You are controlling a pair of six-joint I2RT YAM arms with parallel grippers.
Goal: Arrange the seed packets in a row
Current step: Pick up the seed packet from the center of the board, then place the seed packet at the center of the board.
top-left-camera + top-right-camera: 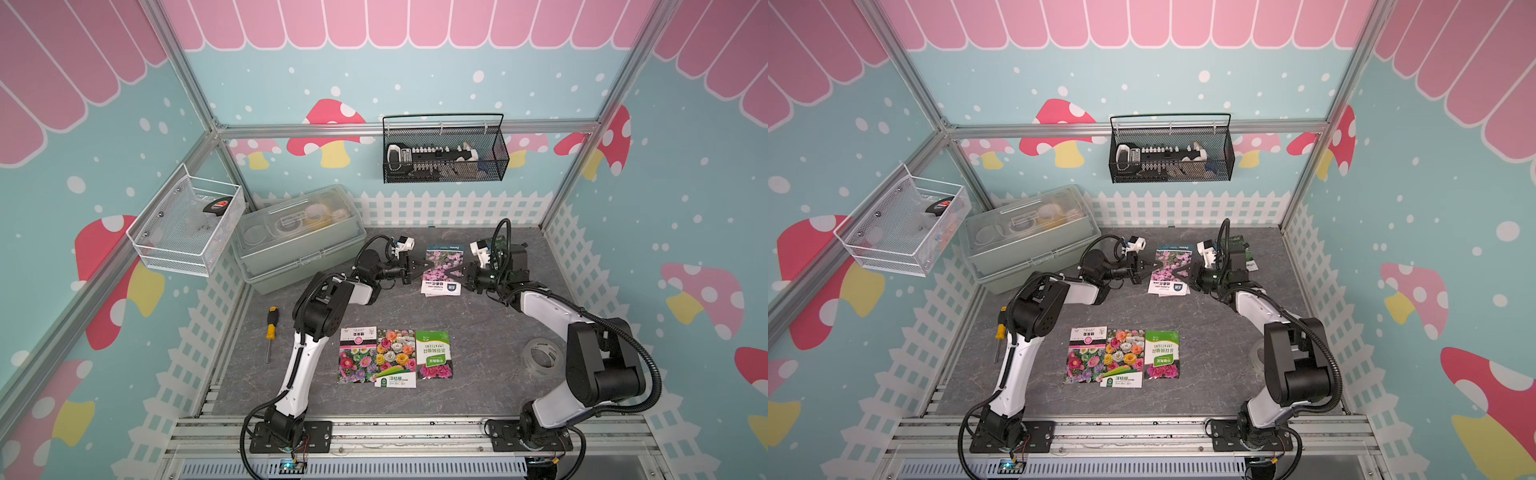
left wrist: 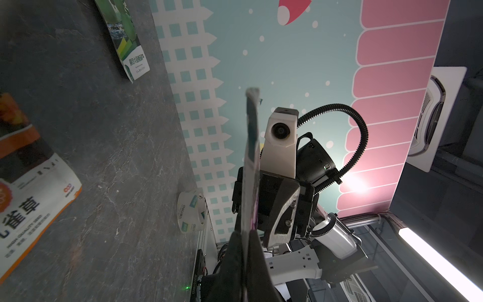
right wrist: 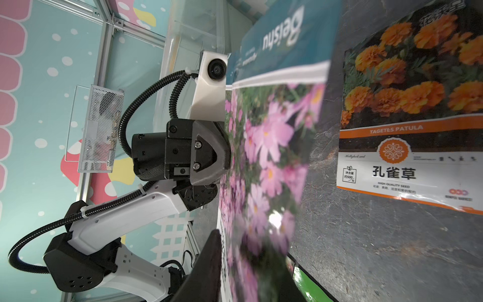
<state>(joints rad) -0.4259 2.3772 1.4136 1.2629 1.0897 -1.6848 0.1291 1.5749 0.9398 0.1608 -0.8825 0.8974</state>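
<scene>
two arms reach past the row of three seed packets (image 1: 395, 357), elbows bent, wrists turned inward. our left end effector (image 1: 423, 266) is clenched on the pink-flower packet (image 1: 441, 255), which it holds off the surface (image 1: 482, 328). the right end effector (image 1: 452, 272) straddles the packet's other edge, and we cannot tell whether it is gripping.

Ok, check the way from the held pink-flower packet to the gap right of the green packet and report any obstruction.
Nothing visible blocks it. The pink-flower packet, held by the left gripper, has only bare table between it and that gap. The tape roll lies further right, clear of it.
</scene>
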